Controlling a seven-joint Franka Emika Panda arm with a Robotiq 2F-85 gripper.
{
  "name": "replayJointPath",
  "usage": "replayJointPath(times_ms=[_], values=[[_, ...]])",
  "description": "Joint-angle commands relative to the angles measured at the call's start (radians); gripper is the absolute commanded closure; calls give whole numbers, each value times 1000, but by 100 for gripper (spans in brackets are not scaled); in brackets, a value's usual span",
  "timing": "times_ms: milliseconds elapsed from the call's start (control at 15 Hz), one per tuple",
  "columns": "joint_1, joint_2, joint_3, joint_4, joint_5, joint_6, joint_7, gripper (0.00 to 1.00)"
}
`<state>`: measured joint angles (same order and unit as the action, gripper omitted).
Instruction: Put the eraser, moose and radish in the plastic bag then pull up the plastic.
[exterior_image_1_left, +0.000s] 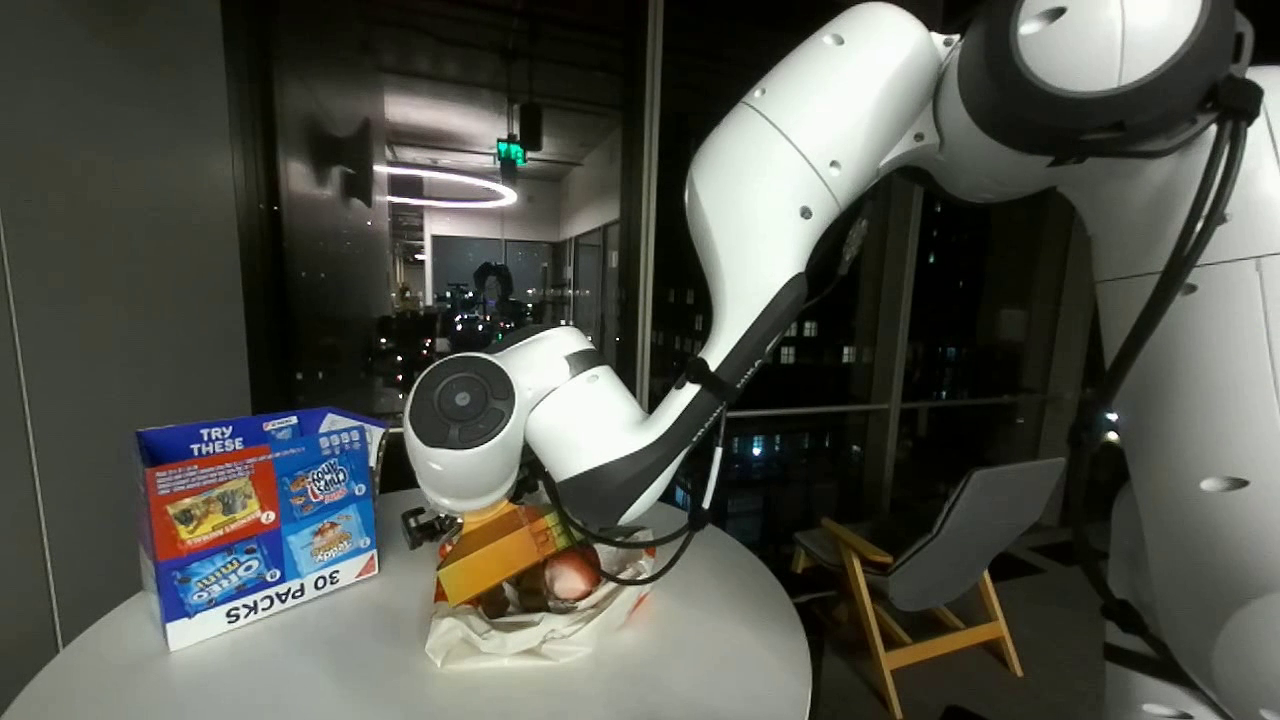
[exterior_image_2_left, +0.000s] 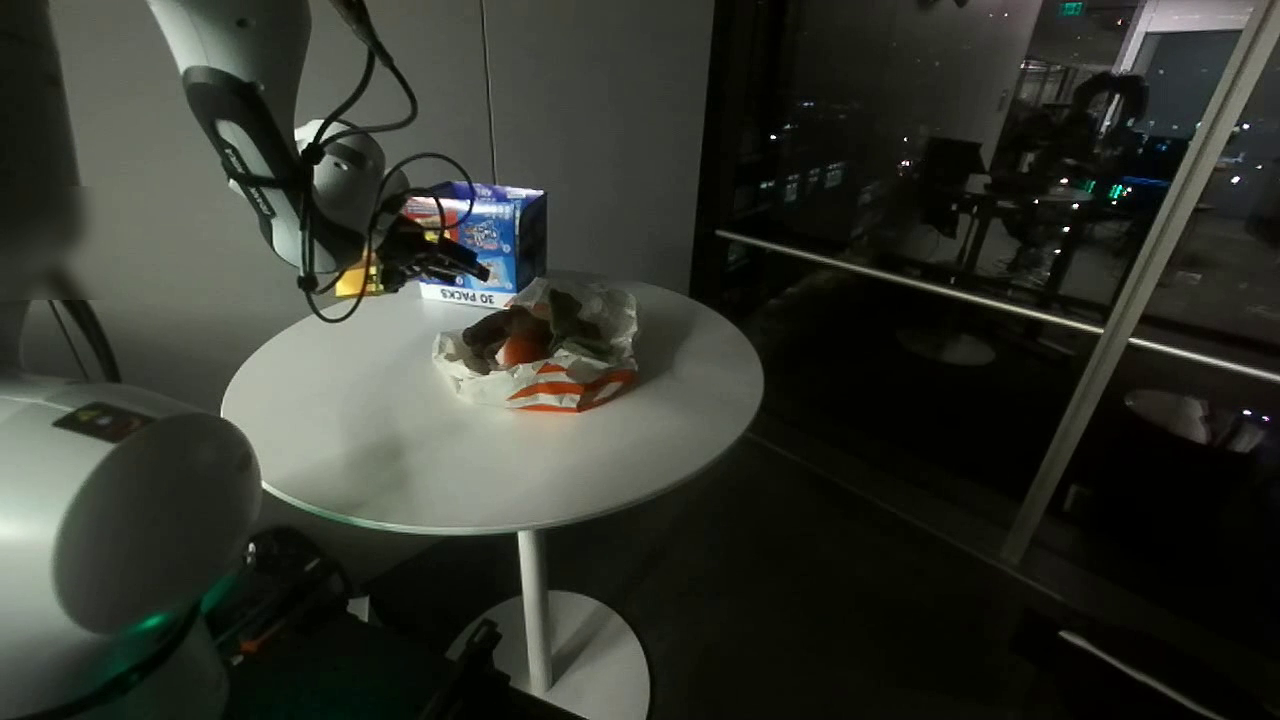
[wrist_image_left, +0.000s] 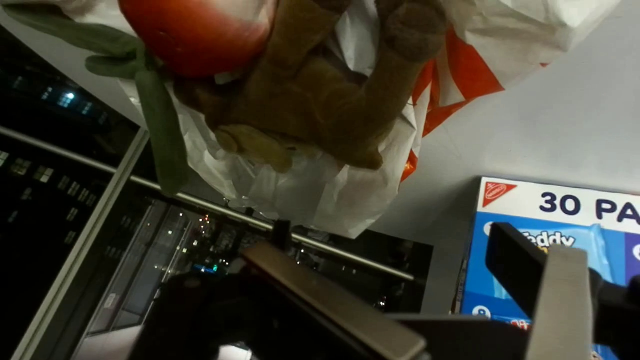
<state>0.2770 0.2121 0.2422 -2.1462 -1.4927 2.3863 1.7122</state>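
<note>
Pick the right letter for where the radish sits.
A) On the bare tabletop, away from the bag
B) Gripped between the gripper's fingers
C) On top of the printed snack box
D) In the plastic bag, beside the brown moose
D: in the wrist view the radish lies in the plastic bag next to the brown moose, while the gripper stands open, holding nothing.

Red radish (wrist_image_left: 200, 40) with pale patch lies against brown plush moose (wrist_image_left: 315, 97), both in crumpled white plastic bag (wrist_image_left: 357, 192) with red marks; green leaves (wrist_image_left: 157, 130) reach past bag's edge. Gripper (wrist_image_left: 400, 245) jaws wide apart; one finger (wrist_image_left: 560, 300) partly covers blue printed box (wrist_image_left: 575, 227) at right
</note>
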Motion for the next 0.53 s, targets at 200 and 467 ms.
replayJointPath(times_ms=[200,467], values=[[-51,40,-15,63,121,141,-54,0],[-80,102,-40,149,229,202,-180,0]])
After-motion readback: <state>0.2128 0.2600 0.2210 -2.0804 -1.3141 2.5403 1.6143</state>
